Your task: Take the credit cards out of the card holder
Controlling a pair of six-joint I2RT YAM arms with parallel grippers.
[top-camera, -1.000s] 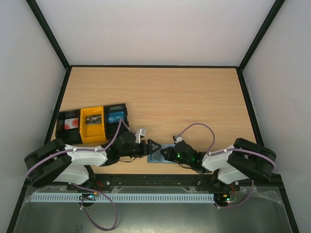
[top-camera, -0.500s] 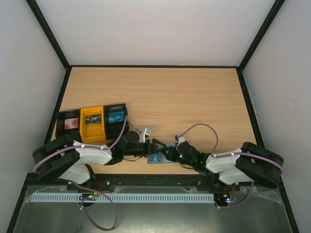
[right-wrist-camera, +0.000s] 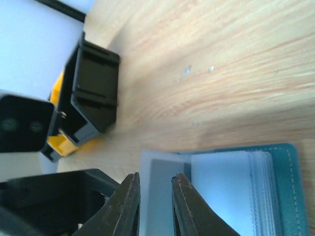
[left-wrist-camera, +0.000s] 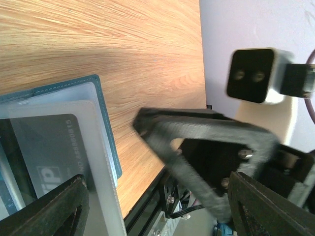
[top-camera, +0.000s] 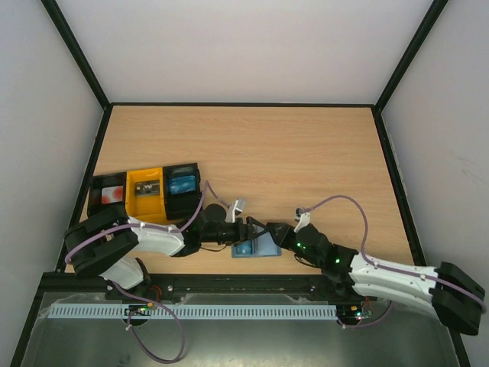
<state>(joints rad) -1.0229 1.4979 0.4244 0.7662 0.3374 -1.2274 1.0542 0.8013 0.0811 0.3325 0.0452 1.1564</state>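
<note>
the left arm has stretched in toward the middle and the right arm has drawn back: the left gripper (top-camera: 248,229) has slid right up to the card holder (top-camera: 258,248), and the right gripper (top-camera: 271,229) has shifted off its top to its far edge. the left pincer gapes wide, holding nothing. the right one's jaws stand narrowly apart over a pale sleeve; whether they nip it i cannot tell. this looks like a regrasp, with no card out yet. the holder lies open on the table (top-camera: 267,153) near its front edge, teal cover down, clear sleeves (left-wrist-camera: 101,162) fanned, a dark card (left-wrist-camera: 54,152) showing inside.
</note>
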